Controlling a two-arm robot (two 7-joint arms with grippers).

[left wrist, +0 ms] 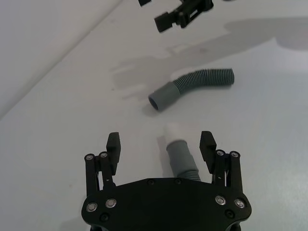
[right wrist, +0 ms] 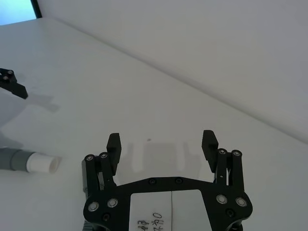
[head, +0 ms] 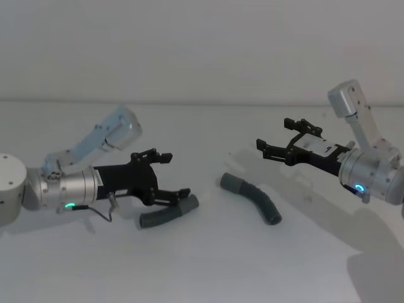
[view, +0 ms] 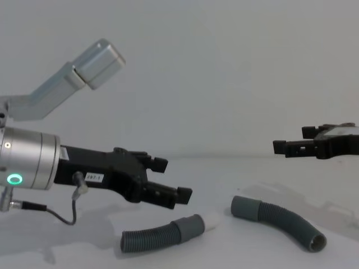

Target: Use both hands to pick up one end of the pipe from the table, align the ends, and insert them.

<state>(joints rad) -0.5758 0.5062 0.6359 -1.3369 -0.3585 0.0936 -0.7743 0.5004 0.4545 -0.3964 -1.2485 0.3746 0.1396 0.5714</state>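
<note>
Nothing grasped, all steps outstanding: white-tipped hose (head: 167, 214) and plain hose (head: 255, 197) lie apart on the table (head: 202, 271). Left gripper (head: 177, 175), fingers wide, hovers over the former; right gripper (head: 273, 133), fingers spread and empty, upper right.

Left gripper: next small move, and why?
Probably lower the left gripper a little and close on the cuff of the white-tipped hose: it is open astride the cuff, but the chest view shows it above the hose, not touching. Right gripper hovers open, off the other hose.
</note>
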